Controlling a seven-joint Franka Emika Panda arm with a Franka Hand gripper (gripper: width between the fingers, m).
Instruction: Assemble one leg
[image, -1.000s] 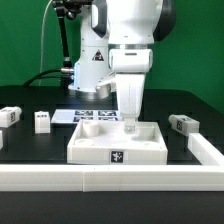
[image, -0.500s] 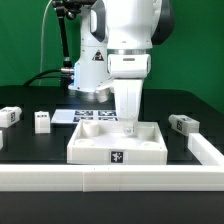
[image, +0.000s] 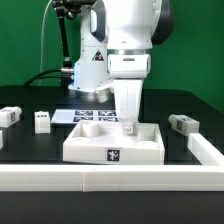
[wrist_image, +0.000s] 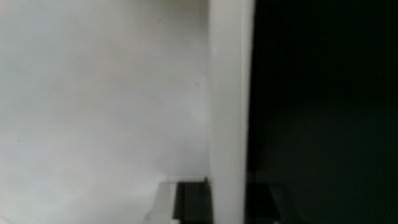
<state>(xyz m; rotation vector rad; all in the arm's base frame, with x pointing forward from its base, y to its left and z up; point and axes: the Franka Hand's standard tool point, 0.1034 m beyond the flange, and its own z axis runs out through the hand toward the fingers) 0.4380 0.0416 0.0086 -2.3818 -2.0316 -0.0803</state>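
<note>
A large white square tray-like piece with a raised rim lies in the middle of the black table. My gripper is down on its far-right rim. In the wrist view my gripper has its two dark fingers on either side of the rim, shut on it, with the tray's white floor to one side. Three legs lie loose on the table, apart from the gripper: one and another on the exterior view's left, and one on the right.
The marker board lies just behind the tray at the robot's base. A white rail runs along the front of the table and up its right side.
The tray has slid a little toward the exterior view's left, and the gripper has closed on its rim. The legs have not moved.
</note>
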